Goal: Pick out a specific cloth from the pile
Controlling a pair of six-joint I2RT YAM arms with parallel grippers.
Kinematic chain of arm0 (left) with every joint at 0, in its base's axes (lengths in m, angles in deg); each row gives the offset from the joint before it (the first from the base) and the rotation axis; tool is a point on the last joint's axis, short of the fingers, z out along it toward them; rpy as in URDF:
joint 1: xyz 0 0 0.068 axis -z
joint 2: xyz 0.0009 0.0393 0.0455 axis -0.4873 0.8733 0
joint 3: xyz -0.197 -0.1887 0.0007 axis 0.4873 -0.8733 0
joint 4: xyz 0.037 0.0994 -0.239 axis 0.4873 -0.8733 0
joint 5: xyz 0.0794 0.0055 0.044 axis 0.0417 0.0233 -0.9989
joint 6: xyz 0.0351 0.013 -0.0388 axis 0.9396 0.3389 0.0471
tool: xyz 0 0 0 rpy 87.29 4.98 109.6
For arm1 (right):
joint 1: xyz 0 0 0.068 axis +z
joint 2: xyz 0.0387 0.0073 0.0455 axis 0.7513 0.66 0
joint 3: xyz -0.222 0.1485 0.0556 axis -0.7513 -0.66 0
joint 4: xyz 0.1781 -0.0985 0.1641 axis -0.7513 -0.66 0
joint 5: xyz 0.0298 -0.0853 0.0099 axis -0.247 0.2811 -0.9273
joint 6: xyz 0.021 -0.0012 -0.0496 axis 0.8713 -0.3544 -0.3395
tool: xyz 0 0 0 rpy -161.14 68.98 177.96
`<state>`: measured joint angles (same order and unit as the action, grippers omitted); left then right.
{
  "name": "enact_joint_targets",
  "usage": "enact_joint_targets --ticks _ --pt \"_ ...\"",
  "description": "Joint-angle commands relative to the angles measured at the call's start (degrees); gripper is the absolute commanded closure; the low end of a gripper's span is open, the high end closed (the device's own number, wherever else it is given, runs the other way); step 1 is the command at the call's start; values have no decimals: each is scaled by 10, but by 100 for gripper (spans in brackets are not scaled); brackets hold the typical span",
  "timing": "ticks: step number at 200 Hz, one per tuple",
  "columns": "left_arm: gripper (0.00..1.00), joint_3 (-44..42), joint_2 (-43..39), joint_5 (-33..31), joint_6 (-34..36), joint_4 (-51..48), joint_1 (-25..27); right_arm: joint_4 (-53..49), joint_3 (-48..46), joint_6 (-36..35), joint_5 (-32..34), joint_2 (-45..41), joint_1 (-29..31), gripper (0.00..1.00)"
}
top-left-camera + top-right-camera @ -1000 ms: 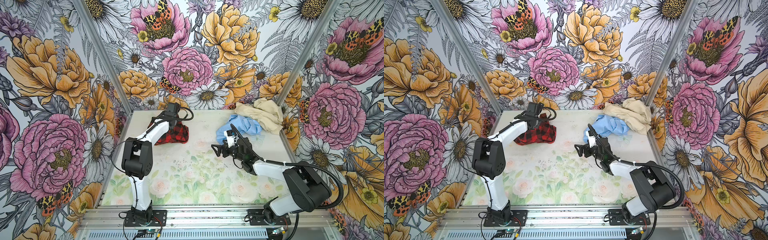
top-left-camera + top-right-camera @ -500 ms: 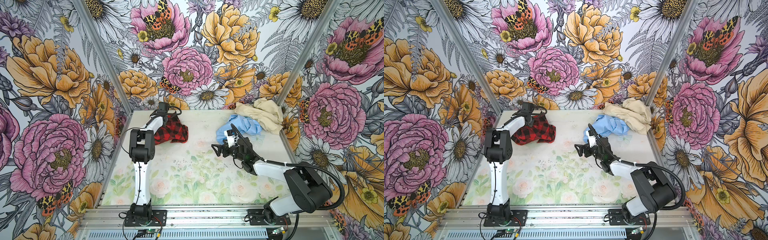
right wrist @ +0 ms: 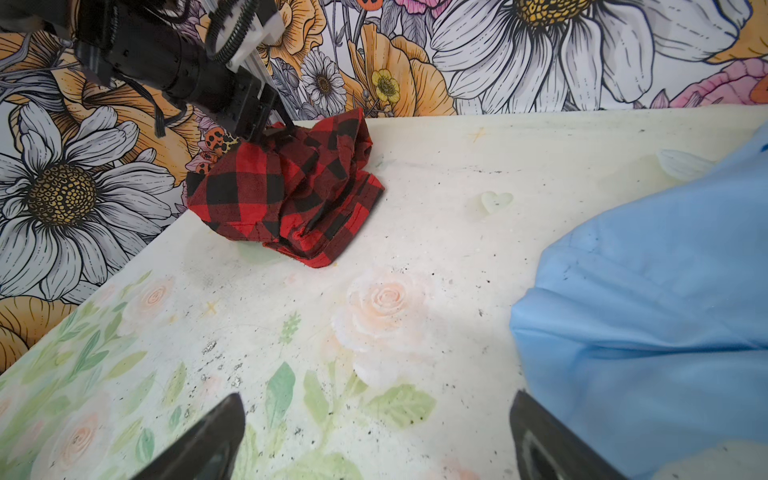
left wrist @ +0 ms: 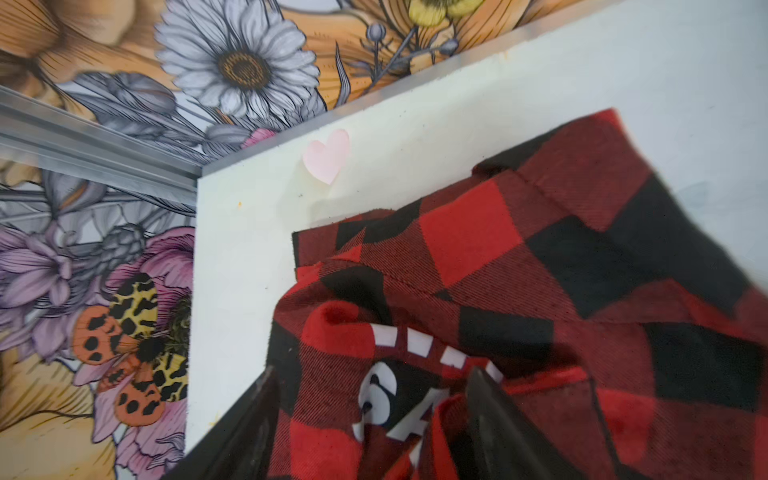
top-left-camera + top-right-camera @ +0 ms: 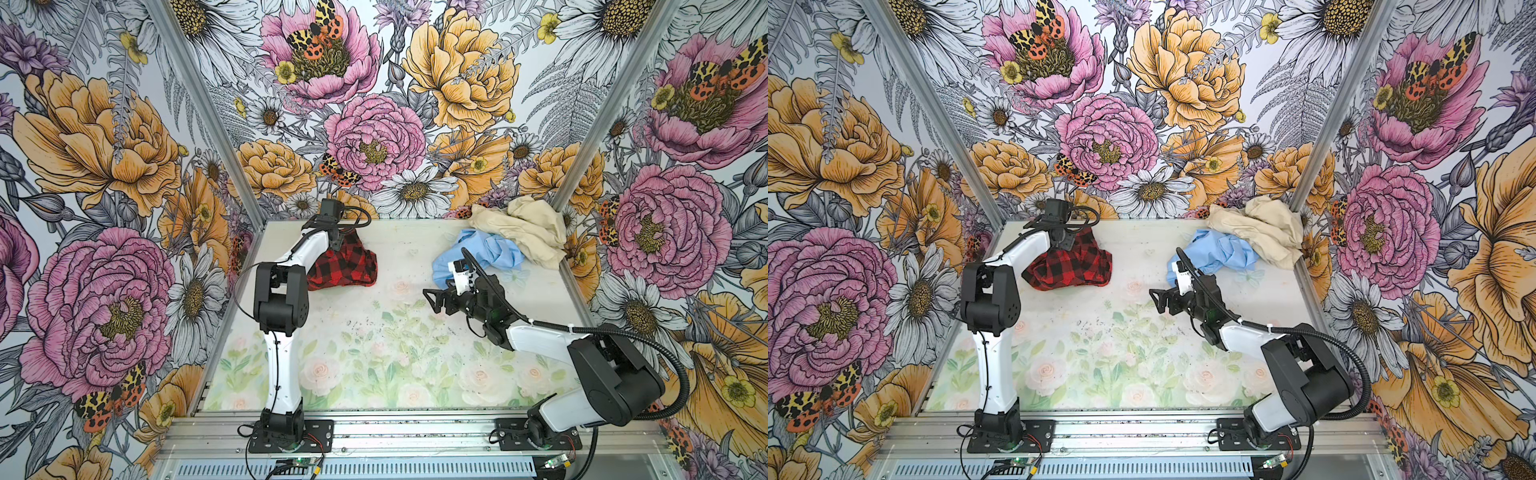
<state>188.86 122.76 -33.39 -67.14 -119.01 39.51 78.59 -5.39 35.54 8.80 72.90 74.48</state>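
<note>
Plaid cloth [image 5: 345,266], heaped at the bench's [image 5: 395,332] far left, well apart from the pile [image 5: 523,232] at far right; left fingers [image 4: 249,428] parted astride a fold, right fingers [image 3: 203,444] spread, empty; risk: a fold snagging on withdrawal would drag it along.

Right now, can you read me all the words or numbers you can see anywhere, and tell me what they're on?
"SA": the only white letters I can make out, and only roughly, on the black patch of the red-and-black plaid cloth. Folds hide the other letters, so the word cannot be read.
Small circuit board at the front edge: any print is too small to read.
Nothing else here carries writing.
</note>
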Motion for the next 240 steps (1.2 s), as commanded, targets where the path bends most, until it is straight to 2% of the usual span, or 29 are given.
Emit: enact_joint_targets --ticks 1,47,70,90,128,147,174,209,240 --pt "27 -25 -38 -54 25 45 20 1 15 1 9 -12 -4 1" --pt "27 -56 -64 -64 40 68 41 0 14 1 7 -15 -5 1" --pt "28 -82 -94 -16 45 63 84 1 13 1 7 -14 -6 1" --pt "30 -87 -92 8 33 7 135 2 14 1 7 -12 -6 1" --pt "44 -80 -36 -52 -35 -56 208 8 4 6 19 -27 -7 1" --pt "53 -79 -12 -47 -88 -56 212 11 -2 5 23 -36 -8 1" --pt "59 -70 18 -15 -128 -45 207 14 -6 6 20 -42 -11 1" --pt "60 -49 56 13 -159 -33 199 17 -6 6 14 -42 -12 1" --pt "60 -44 73 4 -195 -34 190 18 -5 6 10 -43 -12 1"
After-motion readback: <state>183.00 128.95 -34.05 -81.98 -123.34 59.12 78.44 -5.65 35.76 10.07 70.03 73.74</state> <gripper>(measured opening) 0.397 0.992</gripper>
